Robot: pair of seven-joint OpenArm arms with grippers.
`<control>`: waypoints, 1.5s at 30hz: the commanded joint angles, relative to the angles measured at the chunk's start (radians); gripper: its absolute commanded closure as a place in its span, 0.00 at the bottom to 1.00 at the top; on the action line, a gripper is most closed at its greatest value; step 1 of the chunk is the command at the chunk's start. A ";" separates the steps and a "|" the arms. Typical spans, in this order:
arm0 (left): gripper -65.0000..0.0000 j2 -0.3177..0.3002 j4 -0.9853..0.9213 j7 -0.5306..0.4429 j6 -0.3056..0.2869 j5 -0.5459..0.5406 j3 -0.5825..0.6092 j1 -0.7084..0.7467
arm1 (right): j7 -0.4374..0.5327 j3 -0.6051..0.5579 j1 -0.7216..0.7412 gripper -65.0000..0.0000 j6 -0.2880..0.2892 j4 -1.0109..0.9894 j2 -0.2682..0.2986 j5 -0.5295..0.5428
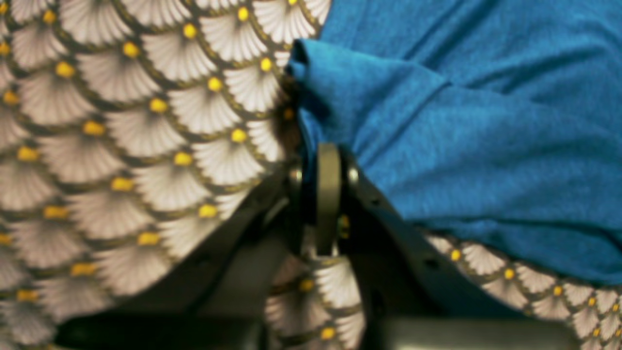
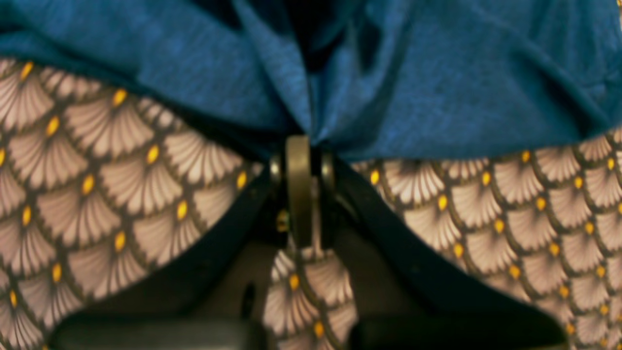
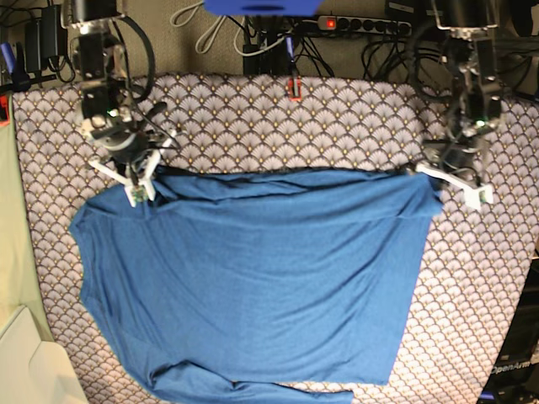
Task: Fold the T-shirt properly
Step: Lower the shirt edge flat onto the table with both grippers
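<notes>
The cloth (image 3: 253, 101), patterned with pale fans and yellow dots, covered the whole table, and the shirt (image 3: 253, 286) lay spread across its middle and lower part, reaching from about nine o'clock to four o'clock in the base view. Its far edge ran straight between the two arms, with a narrow band of fabric already turned over along it. The near edge at six o'clock was rumpled, one sleeve bunched there.

The right gripper (image 3: 136, 192) sat at the shirt's ten o'clock corner, jaws clamped together on a pinch of blue fabric that fanned out in pleats from the tips in its wrist view (image 2: 311, 138). The left gripper (image 3: 434, 172) sat at the two o'clock corner, likewise closed tight on a gathered fold of the shirt (image 1: 311, 141).

By my reading, the step in hand was the grasp of both far corners, ready to stretch the shirt flat. The next move would call for both arms to lift together, keep the edge taut between them, and draw it back toward twelve o'clock without letting either corner slip or the cloth drag along.
</notes>
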 commanded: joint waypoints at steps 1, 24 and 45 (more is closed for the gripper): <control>0.99 -0.015 0.025 -0.009 -0.003 -0.006 -0.005 -0.004 | 0.020 0.005 0.007 1.00 0.001 0.032 0.009 0.002; 0.99 -0.068 0.141 0.152 -0.003 -0.004 -0.006 0.063 | 0.029 0.063 -0.189 1.00 0.021 0.216 0.053 0.002; 0.99 -0.068 0.190 0.152 -0.003 -0.006 -0.081 0.232 | 0.032 0.117 -0.354 1.00 0.099 0.310 0.053 0.002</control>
